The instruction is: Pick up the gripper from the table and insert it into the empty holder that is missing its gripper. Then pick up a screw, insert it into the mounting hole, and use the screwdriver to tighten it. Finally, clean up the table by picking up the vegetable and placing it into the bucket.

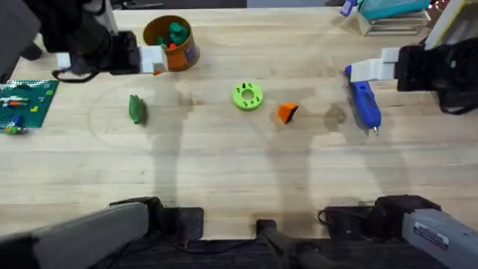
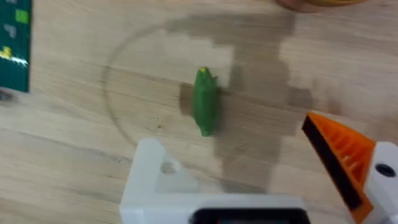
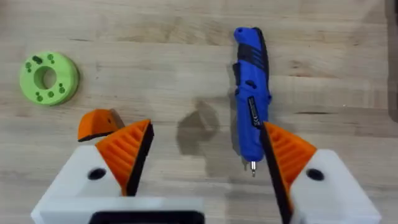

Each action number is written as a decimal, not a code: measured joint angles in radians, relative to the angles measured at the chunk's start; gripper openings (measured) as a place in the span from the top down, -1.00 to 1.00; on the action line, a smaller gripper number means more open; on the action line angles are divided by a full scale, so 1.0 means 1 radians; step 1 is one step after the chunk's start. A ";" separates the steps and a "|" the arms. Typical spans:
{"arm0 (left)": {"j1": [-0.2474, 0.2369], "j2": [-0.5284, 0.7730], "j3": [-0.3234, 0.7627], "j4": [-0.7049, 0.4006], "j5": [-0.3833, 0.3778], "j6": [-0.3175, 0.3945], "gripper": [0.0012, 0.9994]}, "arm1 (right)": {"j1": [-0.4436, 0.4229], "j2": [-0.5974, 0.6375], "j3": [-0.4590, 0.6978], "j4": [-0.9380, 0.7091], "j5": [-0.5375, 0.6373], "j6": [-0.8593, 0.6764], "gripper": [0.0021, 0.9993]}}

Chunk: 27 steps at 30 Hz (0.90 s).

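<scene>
Two open grippers are hanging over the tabletop [image 1: 224, 172], both empty. The left gripper [image 2: 229, 138] is spreading wide above the green toy vegetable [image 2: 204, 101], which is lying flat and well apart from the orange bucket [image 1: 169, 41]. One of its fingers is carrying an orange ribbed pad [image 2: 341, 158]; the other is showing as a bare white holder [image 2: 155, 180] with a hole, seemingly the one that is missing its piece. The right gripper [image 3: 205, 127] is hovering, jaws apart, between the loose orange gripper wedge [image 3: 98, 123] and the blue screwdriver [image 3: 250, 93], touching neither. The wedge is resting just beside the green ring with dark dots [image 3: 48, 77].

Several things are looking risky. The wedge is small and tapered, so a pinch on its sloped faces is likely sending it squirting out or flipping it, and then its ribs are facing the wrong way for the holder. With the right gripper sitting this close to the screwdriver, a descent onto the wedge without shifting sideways is probably nudging the tool, which is round and likely rolling. The holder is riding on the left arm itself, so any drift there during insertion is jamming the wedge askew. Whether screws are waiting in the ring, I cannot tell.
</scene>
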<state>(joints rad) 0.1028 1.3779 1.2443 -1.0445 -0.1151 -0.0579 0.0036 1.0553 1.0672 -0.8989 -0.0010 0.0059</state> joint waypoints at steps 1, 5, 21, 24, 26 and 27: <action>0.021 0.014 -0.023 0.025 0.006 -0.004 -0.97 | 0.000 0.000 0.000 0.000 0.000 0.000 -0.99; 0.091 0.072 -0.141 0.144 0.029 -0.011 -0.97 | 0.000 0.000 0.000 0.000 0.000 0.000 -0.99; 0.188 0.285 -0.248 0.355 0.118 -0.018 -0.98 | 0.000 0.000 0.000 -0.025 0.000 0.000 -0.99; 0.193 0.291 -0.248 0.361 0.141 -0.022 -0.67 | 0.000 0.000 0.000 -0.026 0.000 0.000 -0.99; 0.192 0.291 -0.248 0.362 0.150 -0.021 -0.04 | 0.000 0.000 0.000 -0.026 0.000 0.000 -0.99; 0.192 0.291 -0.248 0.363 0.155 -0.021 0.27 | 0.000 0.000 0.000 -0.026 0.000 0.000 -0.99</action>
<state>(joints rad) 0.2951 1.6691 0.9961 -0.6819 0.0398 -0.0792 0.0036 1.0557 1.0672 -0.9249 -0.0010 0.0059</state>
